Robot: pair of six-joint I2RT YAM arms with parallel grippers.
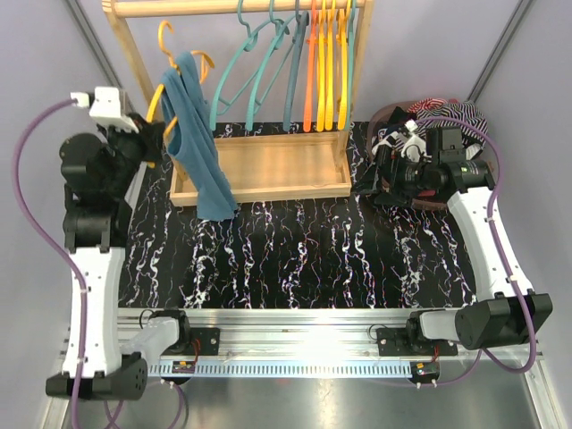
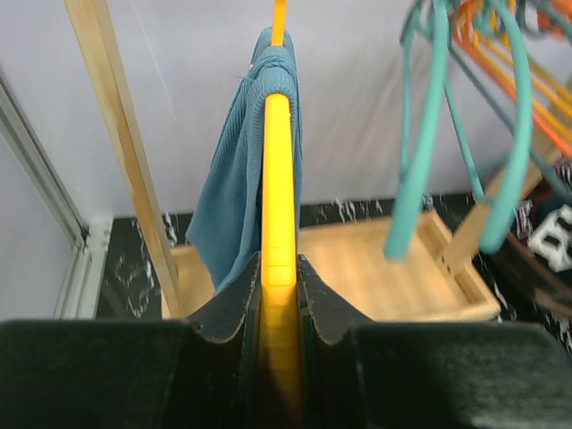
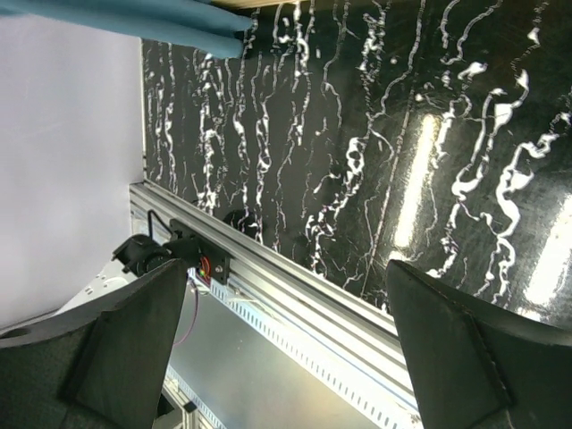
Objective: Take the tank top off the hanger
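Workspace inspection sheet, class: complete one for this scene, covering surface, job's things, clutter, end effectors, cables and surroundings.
Surface: black table with white veining.
Job's things: teal tank top draped on yellow hanger.
Clutter: spare hangers on wooden rack; striped cloth far right.
End effectors: left end effector shut on yellow hanger; right end effector open, holding nothing.
Cables: purple cables loop along both arms.
Surroundings: pale walls; metal rail at near edge.
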